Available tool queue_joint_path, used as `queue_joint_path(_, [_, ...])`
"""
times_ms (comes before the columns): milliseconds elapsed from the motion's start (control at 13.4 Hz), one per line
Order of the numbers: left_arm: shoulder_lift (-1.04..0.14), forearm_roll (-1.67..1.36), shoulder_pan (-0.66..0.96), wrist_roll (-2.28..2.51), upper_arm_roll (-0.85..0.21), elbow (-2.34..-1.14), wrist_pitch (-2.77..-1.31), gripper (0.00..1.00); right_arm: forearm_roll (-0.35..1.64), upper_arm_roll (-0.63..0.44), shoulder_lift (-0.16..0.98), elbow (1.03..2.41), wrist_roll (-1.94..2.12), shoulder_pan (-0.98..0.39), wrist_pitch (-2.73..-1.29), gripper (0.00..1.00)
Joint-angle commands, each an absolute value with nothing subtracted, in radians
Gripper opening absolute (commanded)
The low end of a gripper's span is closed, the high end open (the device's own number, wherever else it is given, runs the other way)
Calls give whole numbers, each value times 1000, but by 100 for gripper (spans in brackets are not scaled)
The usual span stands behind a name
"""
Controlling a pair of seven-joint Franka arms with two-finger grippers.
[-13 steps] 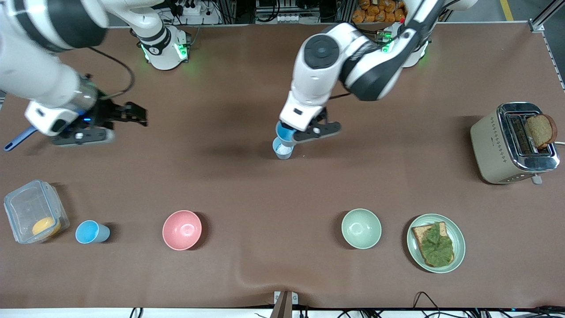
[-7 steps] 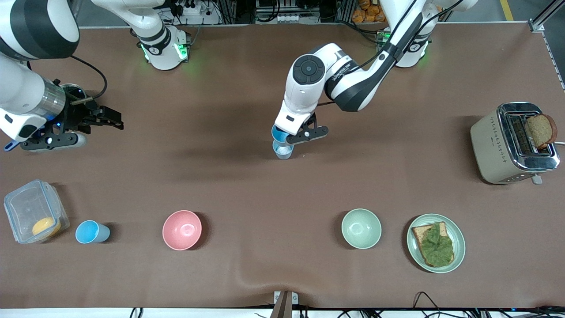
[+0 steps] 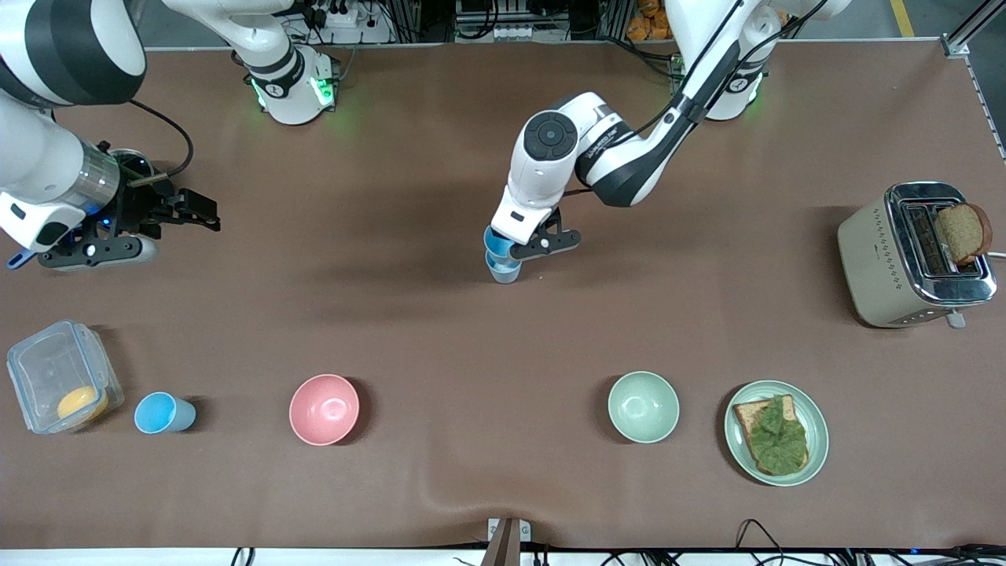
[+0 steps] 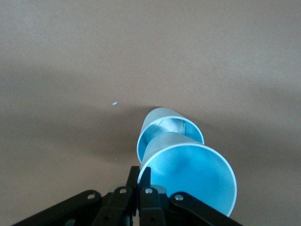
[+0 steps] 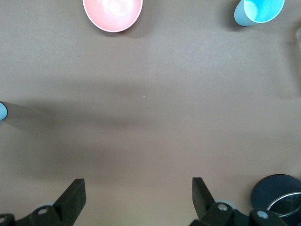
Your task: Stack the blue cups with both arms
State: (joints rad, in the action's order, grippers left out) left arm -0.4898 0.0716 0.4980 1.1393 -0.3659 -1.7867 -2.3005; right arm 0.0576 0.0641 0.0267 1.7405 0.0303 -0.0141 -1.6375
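My left gripper [image 3: 515, 249] is shut on the rim of a light-blue cup [image 3: 495, 238], which it holds tilted. The cup's base sits in the mouth of a second blue cup [image 3: 504, 272] that stands at the table's middle. In the left wrist view the fingers [image 4: 139, 176] pinch the held cup [image 4: 188, 174], and the lower cup [image 4: 162, 127] shows a white patch inside. A third blue cup [image 3: 163, 413] stands near the front camera at the right arm's end, and also shows in the right wrist view [image 5: 258, 10]. My right gripper [image 3: 204, 214] [image 5: 137, 190] is open and empty above the table at that end.
A pink bowl [image 3: 324, 409] and a pale green bowl [image 3: 643, 406] stand in the near row. A plate [image 3: 817, 417] with toast and lettuce and a toaster [image 3: 880, 259] are at the left arm's end. A clear container [image 3: 47, 365] stands beside the third cup. A dark pan [image 5: 277, 193] is under my right wrist.
My left gripper has lowered the held cup onto the standing cup. My right arm drew back toward its end of the table, then stopped.
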Motion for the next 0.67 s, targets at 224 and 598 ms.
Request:
queue_joint_path(224, [-512,97,485,1144,-353,-1735,-2319,67,29,74,31,1733,37,-3,-1647,100])
queue_joint_path(598, [-386,146,404,1144,-350,-1695,-2269,100,25,74,38,1713,35,-2,-1660,100])
